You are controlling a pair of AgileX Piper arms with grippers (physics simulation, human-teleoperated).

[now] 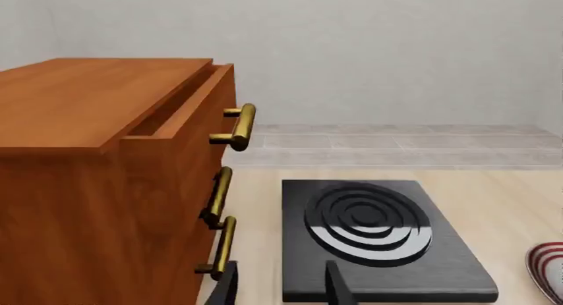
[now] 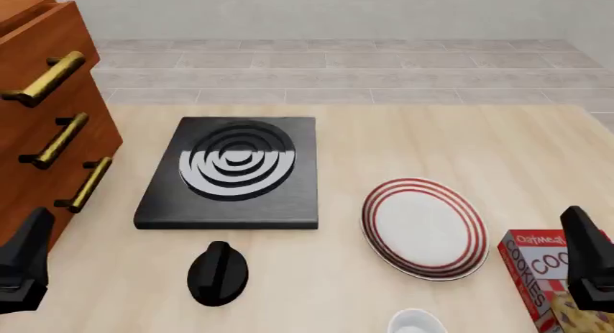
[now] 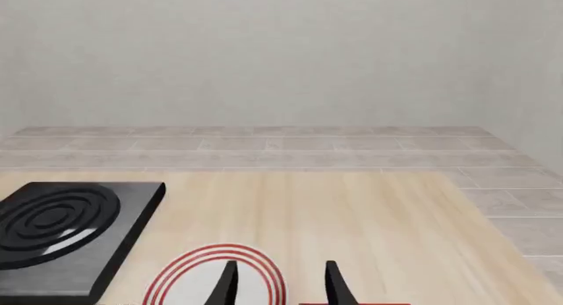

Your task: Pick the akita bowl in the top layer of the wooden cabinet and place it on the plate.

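- Left wrist view: the wooden cabinet (image 1: 97,186) fills one side, and the top layer (image 1: 189,104) is pulled out a little. Its inside is hidden, so the akita bowl cannot be seen. The left gripper (image 1: 281,285) has its fingers apart and holds nothing, near the black stove (image 1: 378,242).
- Front view: the plate (image 2: 424,226) lies bare on the table (image 2: 461,149), between the stove and a cookie box (image 2: 542,275).
- Right wrist view: the right gripper (image 3: 279,285) is parted and empty, by the cookie box.
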